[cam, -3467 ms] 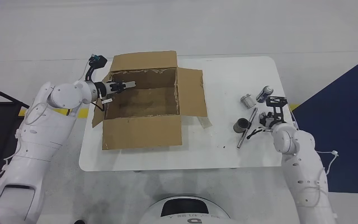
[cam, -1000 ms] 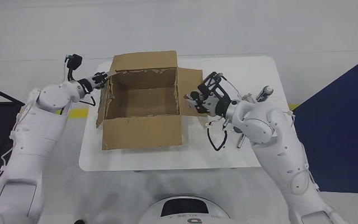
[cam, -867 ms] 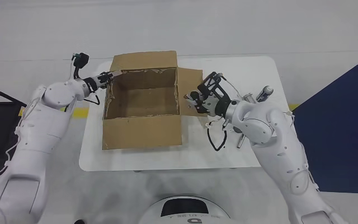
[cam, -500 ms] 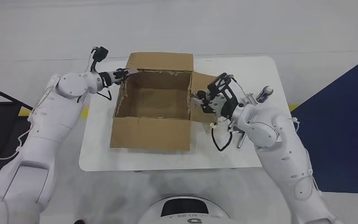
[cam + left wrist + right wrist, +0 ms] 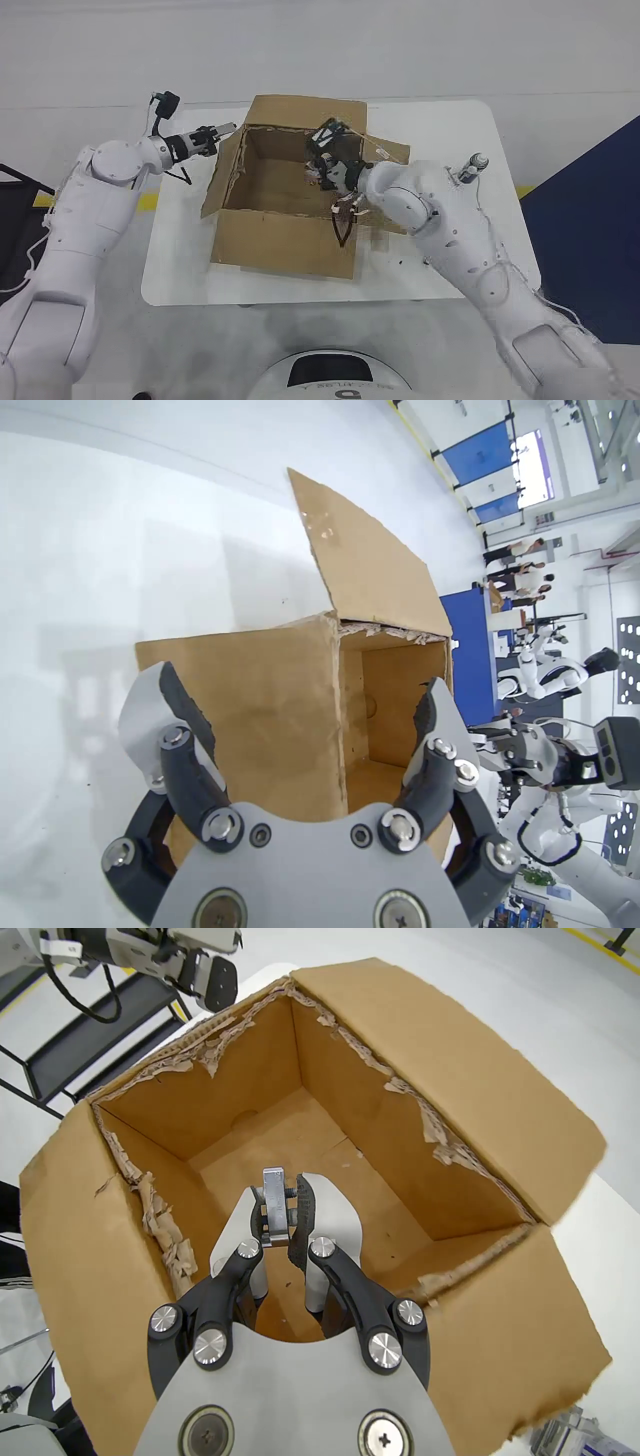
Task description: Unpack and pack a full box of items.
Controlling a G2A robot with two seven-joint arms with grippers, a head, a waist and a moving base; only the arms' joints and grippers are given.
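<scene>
Your right gripper [image 5: 280, 1210] has swung in over the empty box [image 5: 280, 245], clenched on a metal clamp [image 5: 273, 1198], so packing has begun; your left gripper [image 5: 300, 690] hangs released beside the box's corner; the box has slid right

Room notes for you, operator.

- **Top view:**
  - The white desk [image 5: 450, 135] has rounded corners and stands on a pale grey floor [image 5: 300, 45].
  - The light is even and the shadows are soft.
  - A dark blue area [image 5: 605, 220] cuts into the floor at the right edge.
  - A yellow floor line [image 5: 147, 201] meets the desk's left side.
  - A black metal frame [image 5: 14, 186] sits at the far left edge.
- **Right wrist view:** you get black metal steps [image 5: 75, 1045] on the floor just beside a desk corner.
- **Left wrist view:**
  - The hall opens out far behind the desk.
  - Blue panels in black frames [image 5: 482, 475] stand there.
  - Near them is a bright rectangle [image 5: 532, 467]; you cannot tell whether it is a screen or a window.
  - A dark grey perforated wall panel [image 5: 627, 660] is also in view.
</scene>
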